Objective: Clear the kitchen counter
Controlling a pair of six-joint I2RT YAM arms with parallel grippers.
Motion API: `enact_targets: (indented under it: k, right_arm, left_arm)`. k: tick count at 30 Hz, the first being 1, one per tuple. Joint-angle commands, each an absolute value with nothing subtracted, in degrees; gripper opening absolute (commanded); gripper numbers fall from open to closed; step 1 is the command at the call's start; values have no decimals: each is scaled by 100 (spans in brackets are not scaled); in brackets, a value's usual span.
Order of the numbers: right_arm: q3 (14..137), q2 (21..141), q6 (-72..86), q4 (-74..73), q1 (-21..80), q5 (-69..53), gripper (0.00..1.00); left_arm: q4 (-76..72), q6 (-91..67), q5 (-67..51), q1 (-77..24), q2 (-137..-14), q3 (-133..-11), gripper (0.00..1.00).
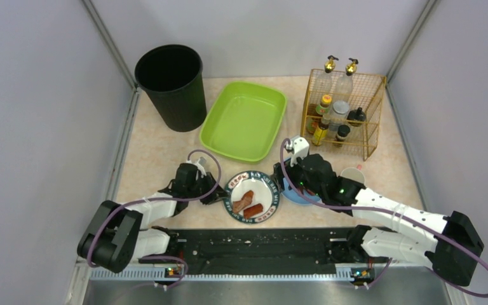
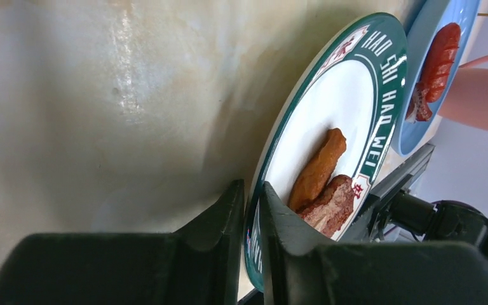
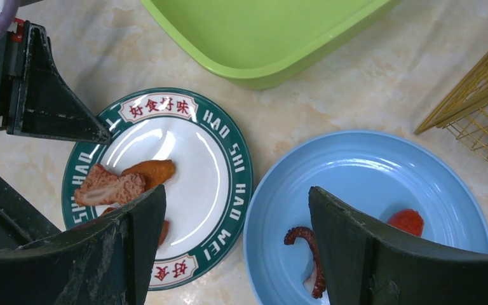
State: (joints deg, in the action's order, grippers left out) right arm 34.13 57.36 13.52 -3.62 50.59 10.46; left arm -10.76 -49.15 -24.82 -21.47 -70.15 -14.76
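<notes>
The kitchen counter (image 1: 159, 149) is pale marbled stone. On it near the front lies a white plate with a green lettered rim (image 1: 252, 196), holding several brown meat pieces (image 3: 111, 185). My left gripper (image 2: 252, 187) is shut on this plate's left rim, one finger above and one below; it also shows in the top view (image 1: 219, 192). A blue plate (image 3: 368, 184) lies just right of it with an octopus tentacle (image 3: 305, 244) and a red piece (image 3: 406, 221). My right gripper (image 3: 236, 190) is open and empty, hovering over the gap between the two plates.
A green tray (image 1: 244, 119) sits behind the plates, a black bin (image 1: 171, 86) at the back left, and a gold wire rack of bottles (image 1: 343, 114) at the back right. A pink cup (image 1: 354, 175) stands right of the blue plate. A black rail (image 1: 260, 244) runs along the front.
</notes>
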Motion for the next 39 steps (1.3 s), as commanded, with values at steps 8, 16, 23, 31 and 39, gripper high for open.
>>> enact_targets:
  k: [8, 16, 23, 31, 39]
  right_arm:
    - [3394, 5624, 1316, -123, 5123, 1079, 81]
    - [3460, 5534, 1302, -189, 5120, 1092, 81]
    - [3590, 5430, 1259, -326, 5120, 1128, 81]
    - [3871, 5286, 1107, -601, 5124, 1344, 81]
    - [4044, 5095, 1060, -790, 5119, 1416, 81]
  left_arm:
    - [-1149, -4734, -2368, -2001, -7178, -1187, 0]
    - [138, -4735, -2016, -1986, -5548, -1261, 0]
    - [1140, -4791, -2155, -1969, -4333, -1481, 0]
    - [2025, -4871, -2397, -1982, -3426, -1877, 0]
    - [2176, -5091, -2579, -1984, -2981, -2093, 0]
